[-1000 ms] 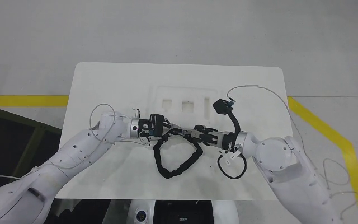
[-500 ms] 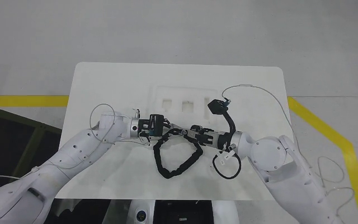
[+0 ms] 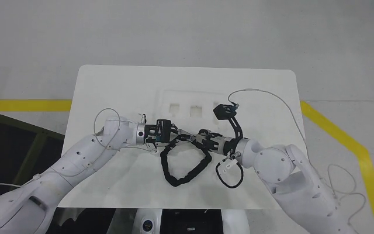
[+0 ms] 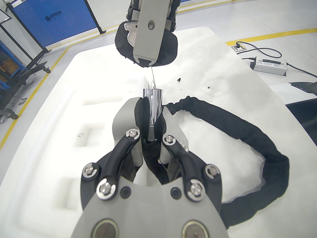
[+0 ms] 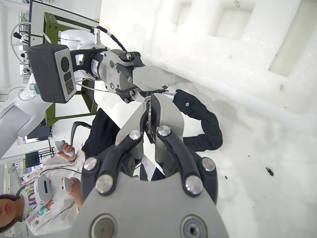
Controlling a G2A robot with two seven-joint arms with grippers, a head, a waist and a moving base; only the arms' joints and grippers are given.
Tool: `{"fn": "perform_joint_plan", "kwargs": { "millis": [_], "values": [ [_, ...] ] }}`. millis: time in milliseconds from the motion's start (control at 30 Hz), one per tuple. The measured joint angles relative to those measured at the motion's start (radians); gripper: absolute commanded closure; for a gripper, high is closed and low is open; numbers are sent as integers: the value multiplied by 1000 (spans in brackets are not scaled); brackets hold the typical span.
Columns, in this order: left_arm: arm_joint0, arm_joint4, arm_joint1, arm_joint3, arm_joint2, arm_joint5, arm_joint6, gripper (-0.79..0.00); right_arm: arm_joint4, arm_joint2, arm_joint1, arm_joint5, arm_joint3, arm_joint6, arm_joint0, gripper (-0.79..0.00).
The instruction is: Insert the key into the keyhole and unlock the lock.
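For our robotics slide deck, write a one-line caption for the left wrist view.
Left gripper holds the chrome lock cylinder while the right gripper points the key at its end.

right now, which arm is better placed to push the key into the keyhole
Right. The right gripper is shut on the key, its blade pointing at the lock cylinder, which the left gripper grips facing it.

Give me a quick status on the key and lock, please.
Left pincer shut on lock cylinder. Right pincer shut on key, blade tip at the keyhole end, depth unclear. Black chain loops aside, nothing between.
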Motion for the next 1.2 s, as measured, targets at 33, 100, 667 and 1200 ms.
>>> {"fn": "perform_joint_plan", "kwargs": {
  "millis": [33,100,667,1200],
  "values": [
    [0,0,0,0,0,0,0,0,-4,-4,-1,3,1,0,2,0],
    [0,0,0,0,0,0,0,0,-11,-13,-3,8,4,-3,6,0],
    [0,0,0,0,0,0,0,0,22,-28,-15,-4,40,-13,12,0],
    [0,0,0,0,0,0,0,0,41,-1,-16,-19,20,-14,2,-610]
  ]
}}
